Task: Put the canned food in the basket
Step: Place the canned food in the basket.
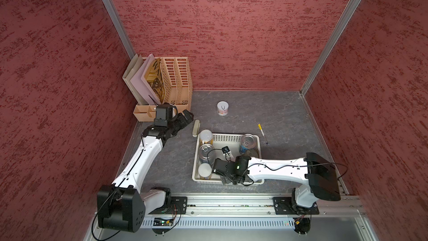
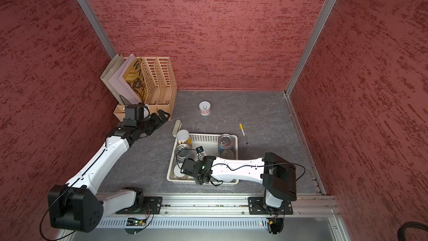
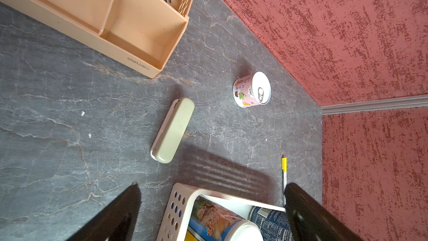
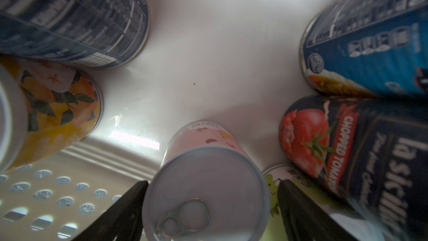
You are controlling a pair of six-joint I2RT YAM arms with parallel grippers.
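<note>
- The right tool (image 4: pixel 213 181) hangs low inside the shallow white perforated plastic basket (image 1: pixel 228 136). Its jaws stand apart on either side of an upright pink-labelled can with a white pull-tab lid (image 4: pixel 206 193), and a sliver of gap shows along one jaw.
- Around it on the basket floor stand an orange-fruit-labelled can (image 4: pixel 58 117), a dark blue-labelled can (image 4: pixel 69 15), a brighter blue-labelled can (image 4: pixel 370 49) and a chopped-tomato can (image 4: pixel 335 149).
- In both top views, a lone pink-labelled can with a pull-tab lid (image 1: pixel 222 108) stands on the grey marbled worktop (image 1: pixel 278 112), well apart from the basket and near the back wall.
- The left tool (image 3: pixel 212 184) hovers above the worktop near the peach slotted file rack (image 1: pixel 176 79), with its jaws wide apart and empty.
- A beige rounded bar (image 1: pixel 196 127) lies just beside the basket's far corner on the left arm's side.
- A yellow-capped white pen (image 1: pixel 262 133) lies near the opposite far corner.
</note>
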